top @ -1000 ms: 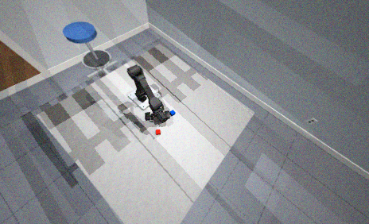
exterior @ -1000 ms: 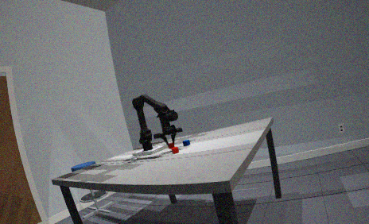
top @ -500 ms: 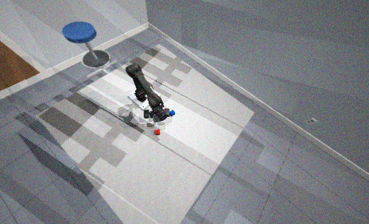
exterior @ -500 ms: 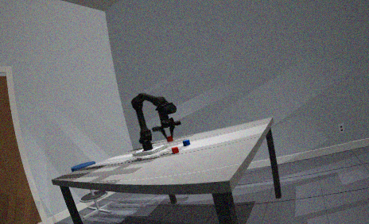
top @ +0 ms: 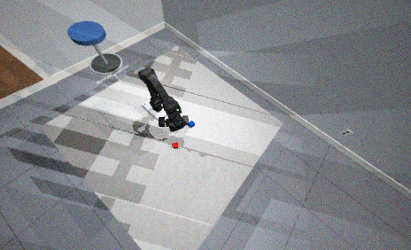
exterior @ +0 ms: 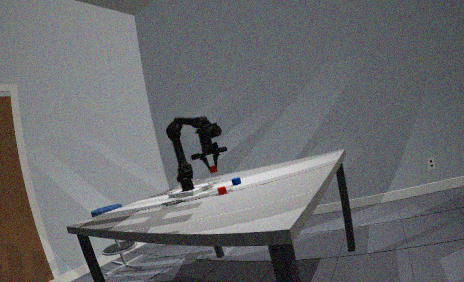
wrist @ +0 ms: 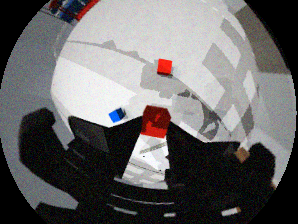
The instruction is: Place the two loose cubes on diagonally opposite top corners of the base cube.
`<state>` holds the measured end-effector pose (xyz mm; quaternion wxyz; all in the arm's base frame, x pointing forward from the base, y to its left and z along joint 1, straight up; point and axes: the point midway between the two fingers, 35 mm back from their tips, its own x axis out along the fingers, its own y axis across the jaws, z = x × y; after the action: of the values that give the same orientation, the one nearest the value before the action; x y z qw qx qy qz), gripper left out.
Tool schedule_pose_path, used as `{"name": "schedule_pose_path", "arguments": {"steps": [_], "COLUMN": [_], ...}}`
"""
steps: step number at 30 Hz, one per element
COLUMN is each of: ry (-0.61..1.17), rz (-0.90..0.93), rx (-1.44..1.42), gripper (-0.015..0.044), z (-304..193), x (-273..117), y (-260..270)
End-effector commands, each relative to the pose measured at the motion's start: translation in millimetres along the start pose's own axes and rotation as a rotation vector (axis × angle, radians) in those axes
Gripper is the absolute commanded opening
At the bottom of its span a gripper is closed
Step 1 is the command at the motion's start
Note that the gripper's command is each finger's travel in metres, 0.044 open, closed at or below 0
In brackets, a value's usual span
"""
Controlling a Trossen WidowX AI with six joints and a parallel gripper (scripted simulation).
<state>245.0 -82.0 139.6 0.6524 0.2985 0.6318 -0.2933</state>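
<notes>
My gripper (exterior: 213,168) (wrist: 154,120) is shut on a red cube (exterior: 213,170) (wrist: 158,131), which it holds between its fingertips well above the table. In the top view the arm hides this cube. A second red cube (top: 175,145) (exterior: 222,190) (wrist: 164,66) sits on the table, apart from the gripper. A blue cube (top: 191,124) (exterior: 236,181) (wrist: 117,115) also sits on the table, beside and below the gripper. Nothing rests on top of either cube on the table. The views do not tell which one is the fixed base.
The arm (top: 163,97) (exterior: 182,160) stands on the white table (top: 183,186) (exterior: 262,215), which carries patches of shadow. A blue stool (top: 87,33) (exterior: 106,209) stands beyond the table edge. A red and blue patterned thing (wrist: 75,9) shows at the wrist view's top left.
</notes>
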Motion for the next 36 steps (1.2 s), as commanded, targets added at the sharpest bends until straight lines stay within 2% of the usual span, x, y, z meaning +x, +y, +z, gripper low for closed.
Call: {"name": "schedule_pose_path", "arguments": {"steps": [1,36], "ry": [0.000,-0.003], "rz": [-0.006,0.002], "rx": [0.009,0.141], "gripper": [0.0105,0.0105], "z": [-2,-45], "x": [-1,27], "y": [3,91]}}
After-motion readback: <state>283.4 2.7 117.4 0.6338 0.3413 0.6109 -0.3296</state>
